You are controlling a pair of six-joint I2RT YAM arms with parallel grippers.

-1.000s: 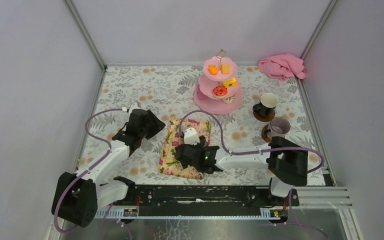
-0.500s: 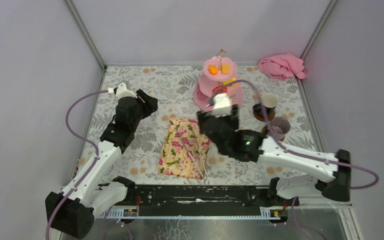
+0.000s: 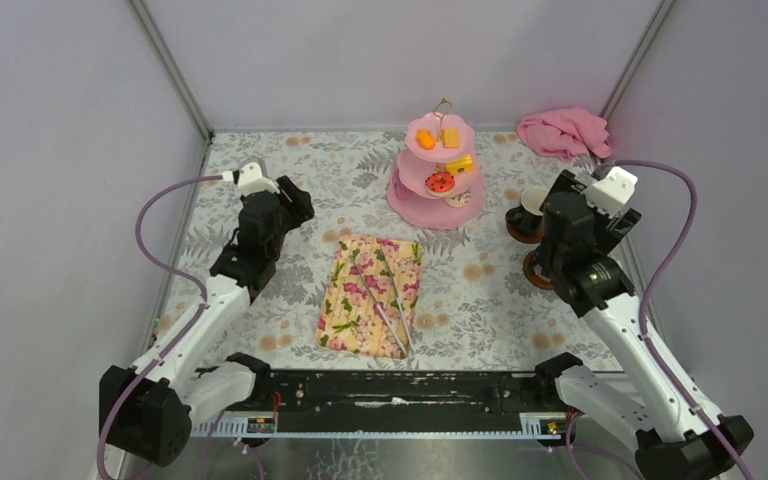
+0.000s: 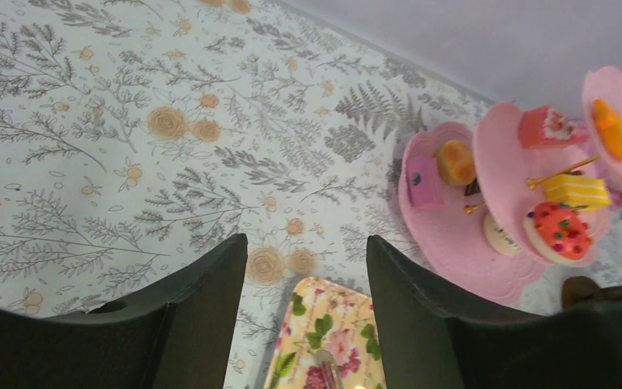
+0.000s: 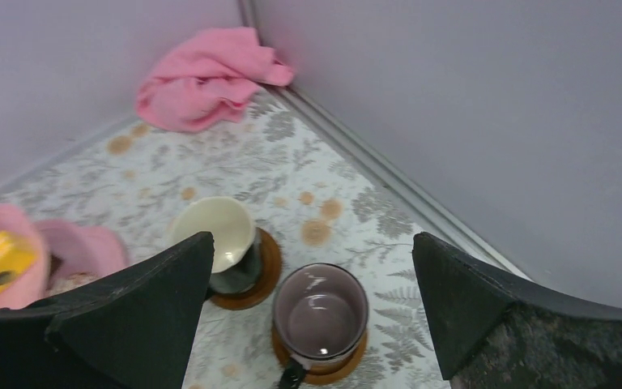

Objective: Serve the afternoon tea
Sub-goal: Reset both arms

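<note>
The pink three-tier stand [image 3: 438, 196] stands at the back centre with toy cakes on it: a red one [image 3: 440, 182], yellow ones [image 3: 459, 163] and an orange one [image 3: 426, 140]. The black mug [image 5: 215, 235], white inside, and the grey mug [image 5: 321, 312] each sit on a brown coaster at the right. My right gripper [image 5: 312, 243] hangs open above the two mugs, holding nothing. My left gripper [image 4: 306, 241] is open and empty over the table, left of the stand, with the tray's far end below it.
A floral rectangular tray [image 3: 355, 300] with metal tongs [image 3: 392, 315] on it lies at the centre front. A pink cloth [image 3: 563, 132] is bunched in the back right corner. Walls close in at the back and on both sides.
My right arm has swung from over the floral tray, past the stand, to the right above the mugs. My left arm has stretched further back and now holds still.
</note>
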